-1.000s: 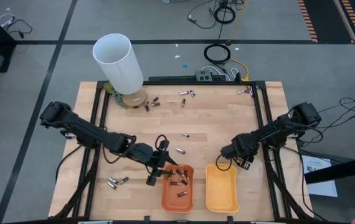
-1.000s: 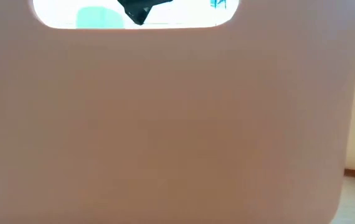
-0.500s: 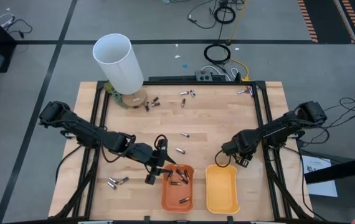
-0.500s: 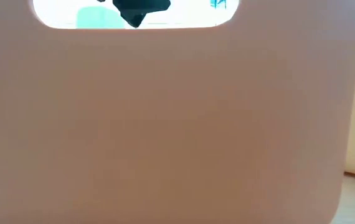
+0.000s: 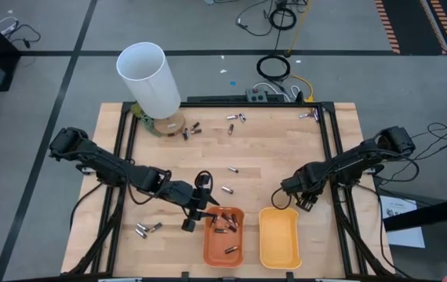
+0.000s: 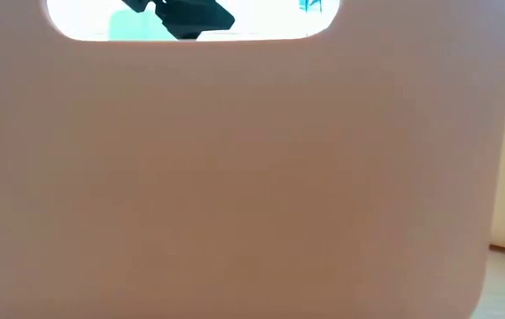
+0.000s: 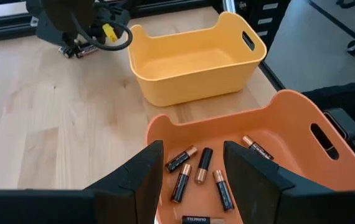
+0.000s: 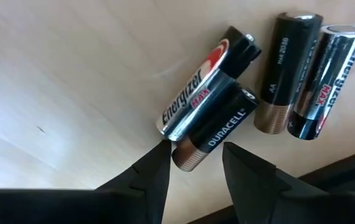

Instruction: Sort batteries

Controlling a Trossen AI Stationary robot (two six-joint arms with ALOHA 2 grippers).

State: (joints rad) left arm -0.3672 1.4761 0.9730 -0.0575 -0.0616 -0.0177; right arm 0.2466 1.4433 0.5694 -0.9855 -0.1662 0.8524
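My left gripper [image 5: 194, 213] hangs open over the far left rim of the orange tray [image 5: 208, 254]. The tray holds several dark batteries with coppery ends [image 7: 190, 171]. My right gripper [image 8: 193, 168] points down, open, at a group of batteries lying on the table right of the yellow tray [image 5: 280, 239]. Its fingertips stand on either side of the coppery end of a dark battery [image 8: 218, 127]. That battery lies against a silvery one [image 8: 196, 90]. Two more batteries [image 8: 302, 74] lie beside them. Whether the fingers touch any battery I cannot tell.
A tall white tube [image 5: 149, 78] stands at the far left corner. Loose batteries lie mid-table [image 5: 226, 189], near the left front [image 5: 147, 229] and along the far edge [image 5: 235, 119]. In the low view the orange tray's wall [image 6: 235, 177] fills the picture.
My left gripper has sunk a little over the orange tray, still open. One battery in the tray has slid toward the tray's near end. My right gripper has tipped slightly over the group of batteries.
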